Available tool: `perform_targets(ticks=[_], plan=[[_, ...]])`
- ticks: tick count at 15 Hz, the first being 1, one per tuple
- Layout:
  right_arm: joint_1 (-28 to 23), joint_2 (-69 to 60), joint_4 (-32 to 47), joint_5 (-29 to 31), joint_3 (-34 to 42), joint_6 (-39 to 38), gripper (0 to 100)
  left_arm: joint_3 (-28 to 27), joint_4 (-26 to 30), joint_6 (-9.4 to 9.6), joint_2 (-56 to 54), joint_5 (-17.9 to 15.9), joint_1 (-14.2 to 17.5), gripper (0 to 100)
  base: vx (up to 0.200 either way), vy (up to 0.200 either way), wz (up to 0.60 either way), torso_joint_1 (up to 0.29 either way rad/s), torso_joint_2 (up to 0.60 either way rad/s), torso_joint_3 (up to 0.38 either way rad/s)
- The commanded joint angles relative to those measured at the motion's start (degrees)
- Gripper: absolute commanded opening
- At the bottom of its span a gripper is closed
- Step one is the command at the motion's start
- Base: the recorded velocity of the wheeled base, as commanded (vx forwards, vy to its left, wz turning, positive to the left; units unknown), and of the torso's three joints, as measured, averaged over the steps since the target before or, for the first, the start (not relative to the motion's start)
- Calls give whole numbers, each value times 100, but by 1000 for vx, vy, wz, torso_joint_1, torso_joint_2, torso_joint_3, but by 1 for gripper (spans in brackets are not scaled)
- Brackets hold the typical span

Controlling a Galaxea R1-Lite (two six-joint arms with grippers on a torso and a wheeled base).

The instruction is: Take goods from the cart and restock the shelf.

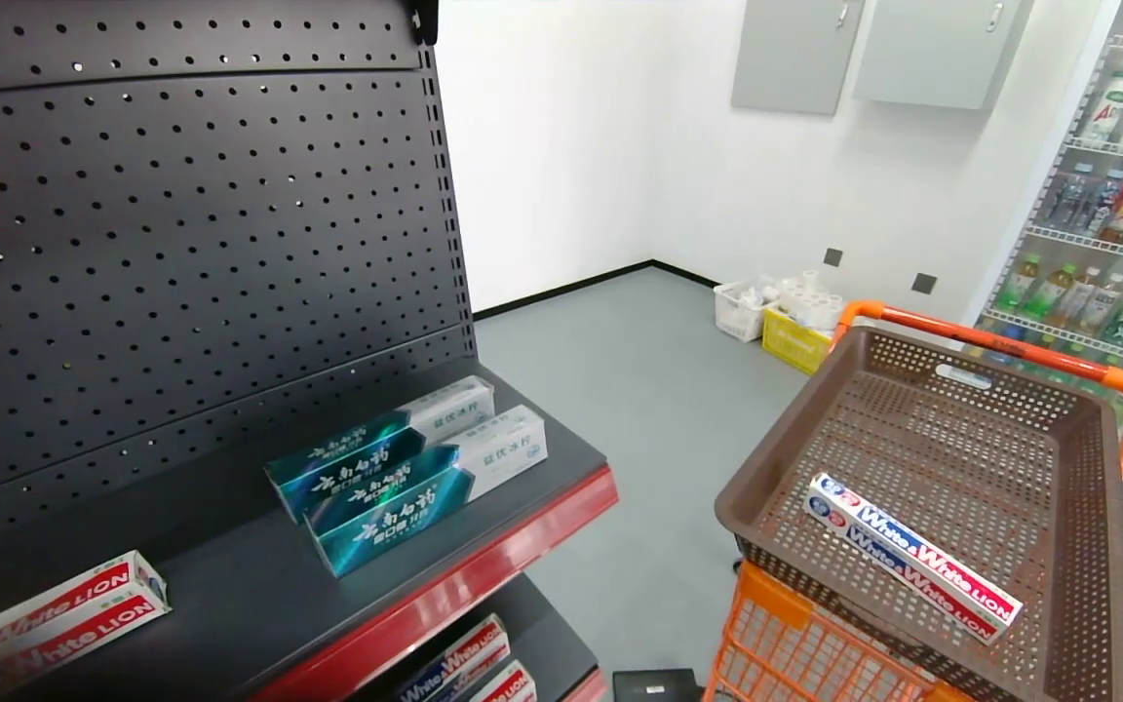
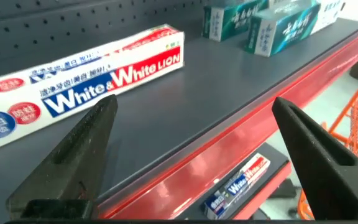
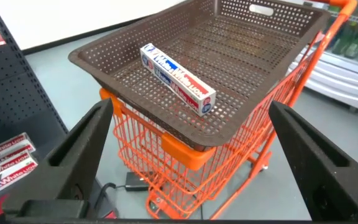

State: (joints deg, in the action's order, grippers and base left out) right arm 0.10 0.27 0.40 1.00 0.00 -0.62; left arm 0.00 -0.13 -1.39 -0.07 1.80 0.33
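The white toothpaste box (image 1: 912, 558) lies flat and slantwise in the brown basket (image 1: 1093, 507) on the orange cart (image 1: 795, 643), close to the basket's near rim. The right gripper (image 3: 191, 106) points level toward it, held well back — fingers spread wide, holding nothing. The left gripper (image 2: 194, 102), likewise spread and empty, hangs over the front edge of the shelf (image 2: 166, 118) — a matching white box (image 2: 86, 87) lies just behind it.

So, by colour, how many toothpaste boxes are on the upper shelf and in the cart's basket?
Teal boxes: 2, both on the upper shelf.
White-and-red boxes: 2, one on that shelf, one in the basket.
Total: 4.
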Motion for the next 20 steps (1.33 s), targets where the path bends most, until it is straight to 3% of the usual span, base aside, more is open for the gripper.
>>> perform_targets(ticks=[1, 12, 13, 14, 15, 20], plan=[[-10, 8, -14, -3, 0, 1, 100, 0, 5, -2, 7, 4, -7, 100, 0, 0, 0, 0, 0, 0], [43, 149, -23, -118, -114, 80, 100, 0, 5, -2, 7, 4, -7, 100, 0, 0, 0, 0, 0, 0], [-10, 1450, 733, -100, -2294, 53, 100, 0, 5, -2, 7, 4, -7, 100, 0, 0, 0, 0, 0, 0], [-19, 1564, 804, -100, -2391, 45, 100, 0, 5, -10, 7, 4, -7, 100, 0, 0, 0, 0, 0, 0], [-71, 2522, 1718, -12, -3393, -298, 100, 0, 5, 7, 7, -5, -7, 100, 0, 0, 0, 0, 0, 0], [-203, 2997, 1322, 190, -3278, 387, 100, 0, 5, -2, 7, 4, -7, 100, 0, 0, 0, 0, 0, 0]])
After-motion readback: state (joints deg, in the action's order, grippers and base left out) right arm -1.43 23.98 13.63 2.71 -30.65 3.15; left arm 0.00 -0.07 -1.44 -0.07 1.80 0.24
